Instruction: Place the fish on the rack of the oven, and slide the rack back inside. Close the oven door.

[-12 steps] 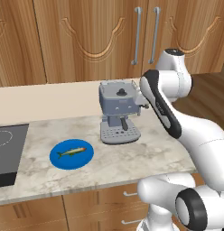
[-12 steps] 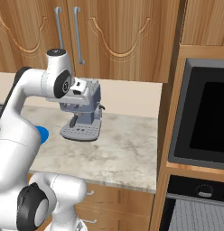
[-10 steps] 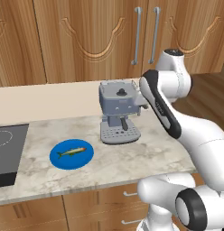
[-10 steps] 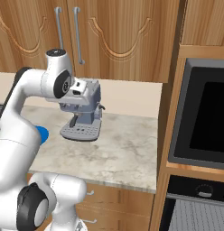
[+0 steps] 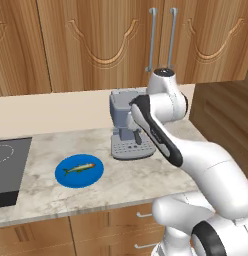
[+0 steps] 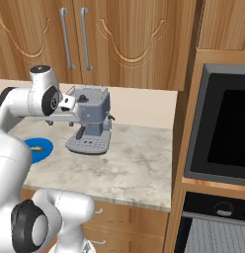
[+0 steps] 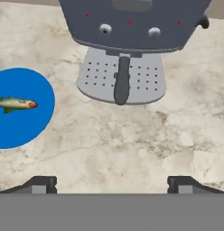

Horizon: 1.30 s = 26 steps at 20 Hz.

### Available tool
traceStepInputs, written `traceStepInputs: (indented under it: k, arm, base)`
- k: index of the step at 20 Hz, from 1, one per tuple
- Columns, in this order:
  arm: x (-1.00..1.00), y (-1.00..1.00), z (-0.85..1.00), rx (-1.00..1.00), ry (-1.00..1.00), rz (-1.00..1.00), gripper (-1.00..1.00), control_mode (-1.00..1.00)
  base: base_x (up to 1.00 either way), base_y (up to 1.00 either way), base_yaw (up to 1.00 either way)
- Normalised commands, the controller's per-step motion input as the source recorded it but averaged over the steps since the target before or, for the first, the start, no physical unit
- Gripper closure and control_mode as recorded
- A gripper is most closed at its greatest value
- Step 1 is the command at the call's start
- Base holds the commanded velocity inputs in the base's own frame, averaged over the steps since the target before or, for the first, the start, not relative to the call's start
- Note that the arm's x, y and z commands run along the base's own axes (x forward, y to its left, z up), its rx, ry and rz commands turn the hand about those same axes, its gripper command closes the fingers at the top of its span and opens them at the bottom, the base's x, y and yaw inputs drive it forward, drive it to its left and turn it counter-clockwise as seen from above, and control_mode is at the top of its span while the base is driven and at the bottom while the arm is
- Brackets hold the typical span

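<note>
gripper (image 7: 112, 182): jaws spread wide and empty, fingertips (image 7: 41, 182) apart over bare counter (image 7: 132, 149), pointing down in front of the coffee machine (image 7: 127, 49).
fish from gripper: in the hand view at about 9 o'clock, well off to the side, not between the fingertips; the coffee machine sits at 12 o'clock.
fish (image 5: 78, 167): lies flat in the middle of the blue plate (image 5: 66, 179), on the counter between the black cooktop (image 5: 8, 167) and the coffee machine.
long axis: in the hand view the fish (image 7: 15, 103) runs 9 to 3 o'clock, along the line between the fingertips, so I judge the wrist needs a quarter turn before closing.
next move: shift toward the plate, then lower.
oven (image 6: 221, 136): farthest, beyond the counter's other end, at 3 o'clock in the right base view.
</note>
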Motion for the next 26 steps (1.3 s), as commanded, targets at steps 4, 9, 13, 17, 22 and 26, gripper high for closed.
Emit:
traceStepInputs:
  k: [4, 9, 13, 17, 22, 26]
  arm:
    - [0.00, 0.52, -0.26, -0.03, 0.01, 0.23, -1.00, -1.00]
    - [0.04, 0.59, -0.23, 0.00, 0.07, 0.32, -1.00, -1.00]
    - [0.13, 0.77, -0.28, 0.01, 0.07, 0.33, -1.00, -1.00]
    - [0.17, 0.65, -0.31, 0.00, 0.10, 0.34, -1.00, -1.00]
    - [0.06, 0.51, -0.39, 0.00, 0.03, 0.28, -1.00, -1.00]
    - [0.08, 0.25, -0.32, 0.00, 0.00, 0.16, -1.00, -1.00]
  base:
    - [0.00, 0.00, 0.00]
    - [0.00, 0.00, 0.00]
    - [0.00, 0.00, 0.00]
    - [0.00, 0.00, 0.00]
    - [0.00, 0.00, 0.00]
    - [0.00, 0.00, 0.00]
